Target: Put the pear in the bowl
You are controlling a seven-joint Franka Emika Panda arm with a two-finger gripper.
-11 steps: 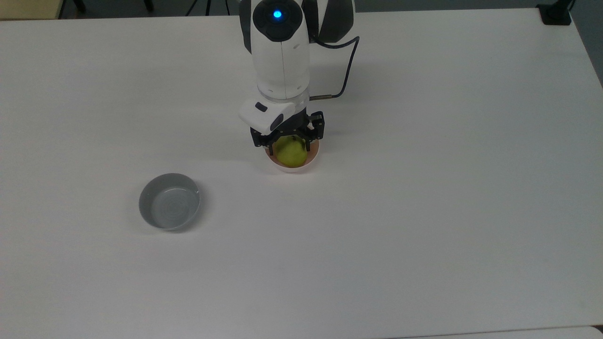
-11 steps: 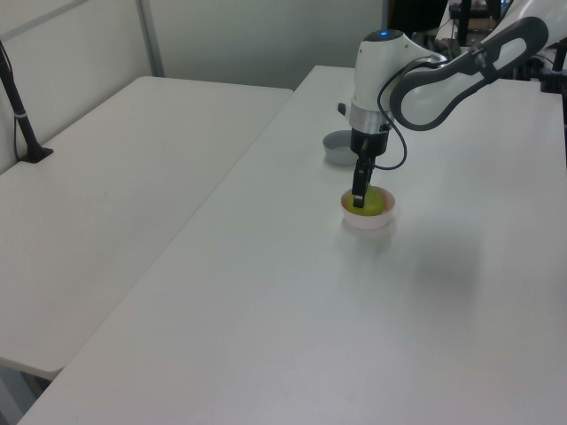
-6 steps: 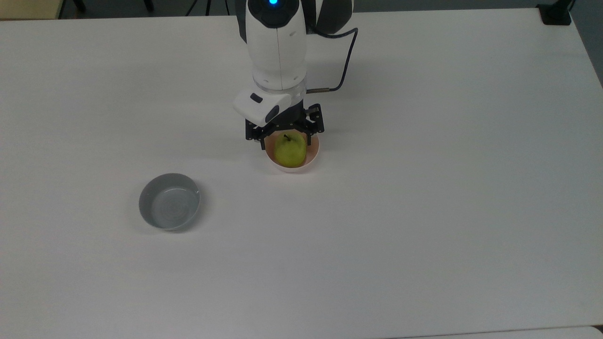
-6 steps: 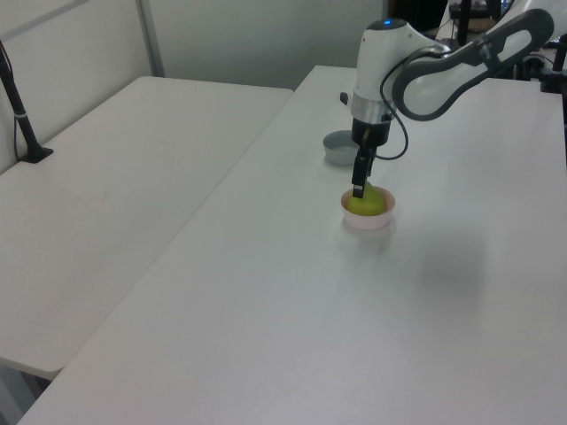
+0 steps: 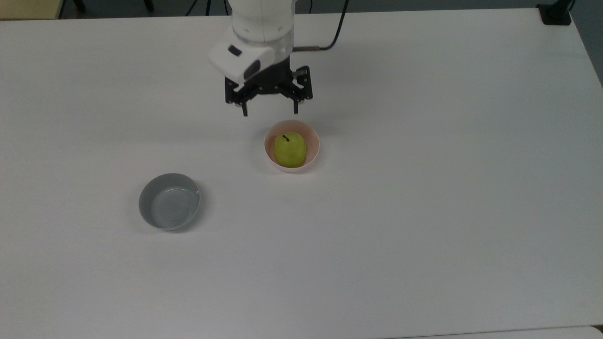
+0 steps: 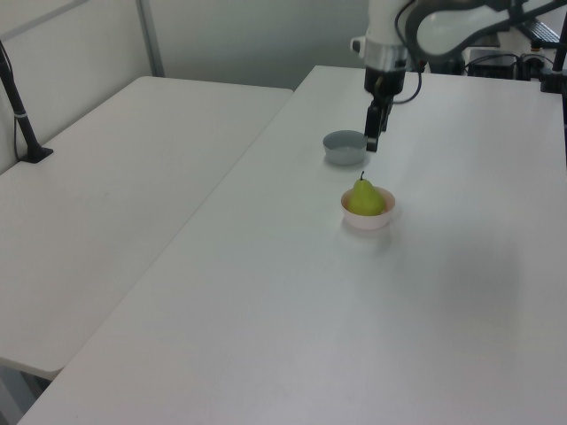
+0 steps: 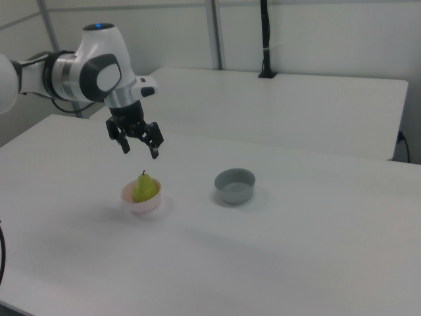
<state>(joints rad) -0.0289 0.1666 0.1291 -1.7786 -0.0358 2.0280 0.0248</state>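
**White table, two bowls resting on it**

A broad white table (image 5: 424,212) carries two things directly on its top. A pale pink bowl (image 5: 314,149) sits just below the gripper (image 5: 269,112) in the top view, slightly toward the top view's right of it, and apart from it. A shallower grey bowl (image 5: 169,207) stands well apart from the gripper, lower and toward the top view's left. In the right view the grey bowl (image 7: 235,185) lies to the right view's right of the pink bowl (image 7: 141,201), with bare tabletop between them.
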